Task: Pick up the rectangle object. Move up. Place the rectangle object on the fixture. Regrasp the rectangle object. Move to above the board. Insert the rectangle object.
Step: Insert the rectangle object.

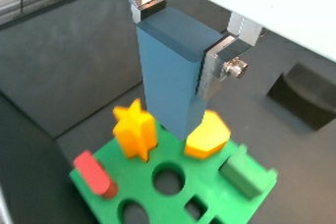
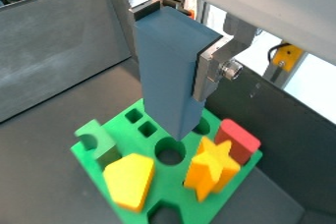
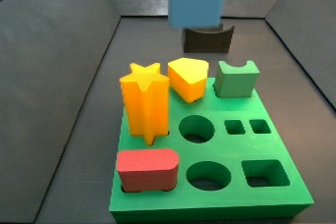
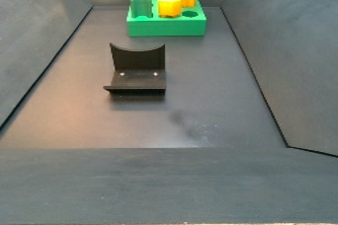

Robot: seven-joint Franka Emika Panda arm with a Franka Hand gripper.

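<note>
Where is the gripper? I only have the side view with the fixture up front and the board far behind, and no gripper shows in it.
Observer: The gripper is above the board, shut on the rectangle object, which it holds upright.
Operator: Is the block in a hole?
Observer: No. In a side view the rectangle object hangs clear above the board.
Operator: Are any holes free?
Observer: Yes. Two round holes and three square ones are open.
</note>
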